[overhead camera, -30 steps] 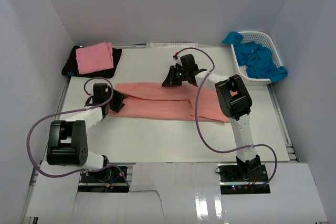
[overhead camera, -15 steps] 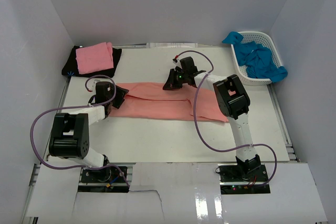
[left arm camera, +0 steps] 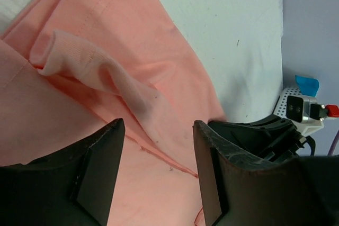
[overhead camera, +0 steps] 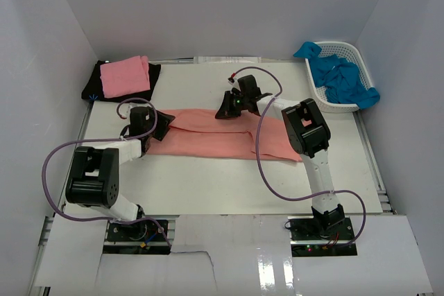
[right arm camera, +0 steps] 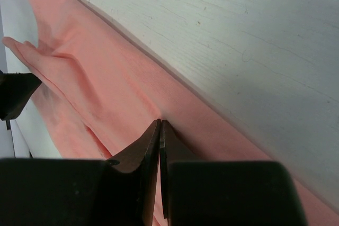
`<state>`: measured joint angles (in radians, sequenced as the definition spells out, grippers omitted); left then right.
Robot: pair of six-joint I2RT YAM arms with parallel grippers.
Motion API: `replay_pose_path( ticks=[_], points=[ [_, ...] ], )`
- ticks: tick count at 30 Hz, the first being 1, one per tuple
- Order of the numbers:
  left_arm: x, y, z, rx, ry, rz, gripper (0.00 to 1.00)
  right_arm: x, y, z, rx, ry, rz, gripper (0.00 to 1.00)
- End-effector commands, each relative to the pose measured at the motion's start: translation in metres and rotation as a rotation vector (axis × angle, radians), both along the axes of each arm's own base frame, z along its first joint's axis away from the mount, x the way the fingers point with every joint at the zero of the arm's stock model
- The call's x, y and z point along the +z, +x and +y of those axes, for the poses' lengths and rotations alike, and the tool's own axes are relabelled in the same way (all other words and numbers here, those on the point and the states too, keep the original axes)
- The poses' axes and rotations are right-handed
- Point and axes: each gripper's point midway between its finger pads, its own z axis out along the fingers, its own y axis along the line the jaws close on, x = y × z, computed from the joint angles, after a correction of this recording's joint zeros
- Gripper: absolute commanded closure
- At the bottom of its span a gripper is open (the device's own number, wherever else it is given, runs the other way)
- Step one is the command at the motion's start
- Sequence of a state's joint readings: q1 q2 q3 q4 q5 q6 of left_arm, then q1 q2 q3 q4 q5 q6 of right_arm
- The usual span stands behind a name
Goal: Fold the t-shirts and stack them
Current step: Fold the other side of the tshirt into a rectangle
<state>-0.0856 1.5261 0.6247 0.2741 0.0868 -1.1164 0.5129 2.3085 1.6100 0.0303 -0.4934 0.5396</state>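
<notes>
The salmon t-shirt (overhead camera: 222, 140) lies as a long folded band across the middle of the white counter (overhead camera: 208, 188). The left pincer (left arm camera: 159, 130) stands with its fingers apart over the shirt's left end. The right pincer (right arm camera: 159, 123) has its fingers pressed together, tips at the shirt's far edge. A folded pink t-shirt (overhead camera: 125, 76) rests on a black t-shirt (overhead camera: 92, 89) in the far left corner. Blue t-shirts (overhead camera: 343, 81) spill from a white basket (overhead camera: 350, 50) at the far right. Plain pale walls (overhead camera: 208, 5) enclose the counter.

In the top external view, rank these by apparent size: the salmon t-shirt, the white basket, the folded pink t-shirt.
1. salmon t-shirt, clearly the largest
2. white basket
3. folded pink t-shirt
The basket and the pink shirt lie farther back, but the gap between them looks wide enough to rank.
</notes>
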Motion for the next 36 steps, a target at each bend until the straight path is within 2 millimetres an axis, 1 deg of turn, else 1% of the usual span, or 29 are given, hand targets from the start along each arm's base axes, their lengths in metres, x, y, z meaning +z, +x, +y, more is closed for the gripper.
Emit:
replay_pose_path(
  ticks=[1,4,6,7,8,11,14,18,19,24,25,26,27,28,30,33,34,36],
  points=[
    [0.006,0.01,-0.002,-0.004,0.001,-0.028,0.35,0.007,-0.002,0.001,0.023,-0.004,-0.025,0.92],
    [-0.005,0.013,-0.001,0.002,0.007,-0.006,0.37,0.008,-0.003,0.001,0.024,-0.008,-0.027,0.92],
    [-0.008,0.016,-0.002,-0.004,0.017,-0.006,0.38,0.009,-0.004,0.0,0.028,-0.009,-0.028,0.92],
    [-0.004,0.02,-0.002,-0.003,0.02,-0.018,0.39,0.009,-0.006,0.0,0.031,-0.007,-0.026,0.92],
    [-0.007,0.021,0.0,-0.002,0.026,-0.013,0.39,0.009,-0.007,0.0,0.031,-0.009,-0.023,0.92],
    [-0.005,0.027,0.002,0.008,0.043,-0.026,0.39,0.01,-0.008,-0.002,0.036,-0.017,-0.033,0.92],
    [-0.003,0.031,0.006,0.02,0.063,-0.037,0.39,0.003,-0.015,-0.01,0.035,-0.047,-0.01,0.92],
    [0.001,0.033,0.008,0.027,0.079,-0.051,0.4,-0.002,-0.022,-0.012,0.038,-0.053,0.011,0.92],
    [0.002,0.036,0.014,0.048,0.106,-0.056,0.4,-0.002,-0.023,-0.012,0.041,-0.05,0.015,0.92],
    [-0.006,0.035,0.02,0.065,0.139,-0.045,0.41,-0.007,-0.03,-0.016,0.036,-0.054,0.029,0.92],
    [-0.009,0.034,0.023,0.072,0.154,-0.039,0.43,-0.007,-0.03,-0.016,0.039,-0.054,0.028,0.92],
    [-0.01,0.034,0.024,0.075,0.162,-0.041,0.47,-0.007,-0.031,-0.017,0.039,-0.054,0.026,0.92],
    [-0.011,0.034,0.025,0.079,0.17,-0.04,0.57,-0.008,-0.032,-0.018,0.038,-0.058,0.027,0.92],
    [-0.012,0.034,0.027,0.082,0.178,-0.04,0.6,-0.006,-0.032,-0.018,0.04,-0.057,0.022,0.92],
    [-0.011,0.036,0.029,0.08,0.198,-0.046,0.64,-0.007,-0.033,-0.018,0.041,-0.06,0.025,0.92],
    [-0.009,0.036,0.028,0.071,0.205,-0.052,0.65,-0.005,-0.032,-0.018,0.04,-0.059,0.022,0.92],
    [-0.005,0.036,0.029,0.07,0.21,-0.061,0.67,-0.005,-0.032,-0.019,0.038,-0.059,0.022,0.92],
    [0.0,0.037,0.03,0.064,0.231,-0.078,0.76,-0.004,-0.032,-0.019,0.038,-0.059,0.02,0.92]
  ],
)
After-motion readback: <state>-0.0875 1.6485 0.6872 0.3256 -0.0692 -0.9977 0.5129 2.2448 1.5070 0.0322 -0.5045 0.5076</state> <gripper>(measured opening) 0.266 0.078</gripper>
